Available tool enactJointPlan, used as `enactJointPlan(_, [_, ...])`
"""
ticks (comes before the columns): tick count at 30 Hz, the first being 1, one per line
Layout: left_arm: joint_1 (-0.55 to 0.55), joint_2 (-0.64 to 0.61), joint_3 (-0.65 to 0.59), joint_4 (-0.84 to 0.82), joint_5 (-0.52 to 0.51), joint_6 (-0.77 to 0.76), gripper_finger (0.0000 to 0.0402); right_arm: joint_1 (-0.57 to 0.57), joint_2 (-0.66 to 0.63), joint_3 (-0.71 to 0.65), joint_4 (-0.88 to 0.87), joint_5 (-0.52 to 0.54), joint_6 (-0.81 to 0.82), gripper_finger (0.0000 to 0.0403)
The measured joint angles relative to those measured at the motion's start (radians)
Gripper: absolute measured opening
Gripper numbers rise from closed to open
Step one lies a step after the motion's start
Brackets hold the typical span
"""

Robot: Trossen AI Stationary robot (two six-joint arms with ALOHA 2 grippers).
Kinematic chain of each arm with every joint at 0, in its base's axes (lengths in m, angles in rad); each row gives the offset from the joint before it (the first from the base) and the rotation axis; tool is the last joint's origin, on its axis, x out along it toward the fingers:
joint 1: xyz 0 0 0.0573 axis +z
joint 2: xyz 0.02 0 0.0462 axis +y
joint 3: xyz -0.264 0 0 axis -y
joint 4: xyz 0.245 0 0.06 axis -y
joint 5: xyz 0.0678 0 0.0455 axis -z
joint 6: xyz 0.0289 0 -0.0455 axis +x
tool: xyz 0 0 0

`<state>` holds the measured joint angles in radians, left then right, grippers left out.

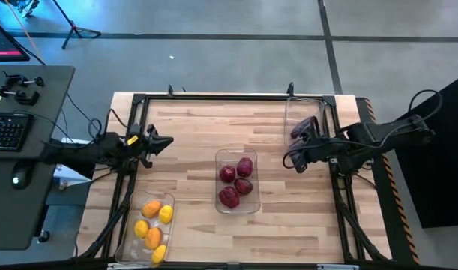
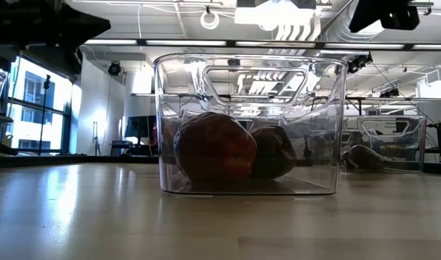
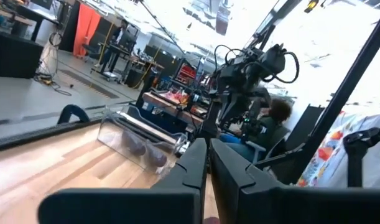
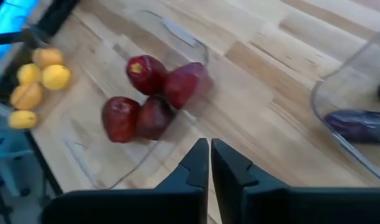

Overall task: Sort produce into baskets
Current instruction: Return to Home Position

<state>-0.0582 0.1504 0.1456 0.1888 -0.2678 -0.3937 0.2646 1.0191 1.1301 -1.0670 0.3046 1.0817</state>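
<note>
Three clear bins stand on the wooden table. The middle bin holds several dark red fruits. The near-left bin holds several yellow and orange fruits. The far-right bin holds dark purple eggplants. My left gripper is shut and empty above the table's left side. My right gripper is shut and empty, just near of the far-right bin. In the wrist views each gripper's fingertips stand closed together.
A desk with a keyboard stands left of the table. Bare wood lies between the bins and across the table's far middle. A person sits beyond the table's right side in the left wrist view.
</note>
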Motion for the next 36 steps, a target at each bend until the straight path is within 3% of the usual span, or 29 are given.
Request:
enactJointPlan(8, [0.000,-0.149,-0.085,-0.010,0.030,-0.032,0.0001,0.050,0.000,0.000,0.110,0.028,-0.014,0.0001])
enactJointPlan(15, [0.000,-0.147,-0.087,-0.009,0.064,-0.033,0.0000,0.155,-0.007,-0.005,0.119,0.081,0.067,0.0000])
enactJointPlan(20, [0.000,-0.147,-0.087,-0.010,0.079,-0.034,0.0000,0.241,-0.087,-0.200,0.339,0.072,0.165,0.0000])
enactJointPlan(26, [0.000,-0.146,-0.087,-0.006,0.078,-0.017,0.0000,0.229,-0.280,-0.441,0.535,0.130,0.062,0.0000])
enactJointPlan(32, [0.000,-0.146,-0.087,-0.020,0.078,-0.021,0.0000,0.217,-0.572,-0.588,0.541,0.137,-0.127,0.0000])
enactJointPlan(36, [0.000,-0.146,-0.087,-0.057,0.078,0.004,0.0000,0.233,-0.779,-0.722,0.649,0.123,-0.295,0.0000])
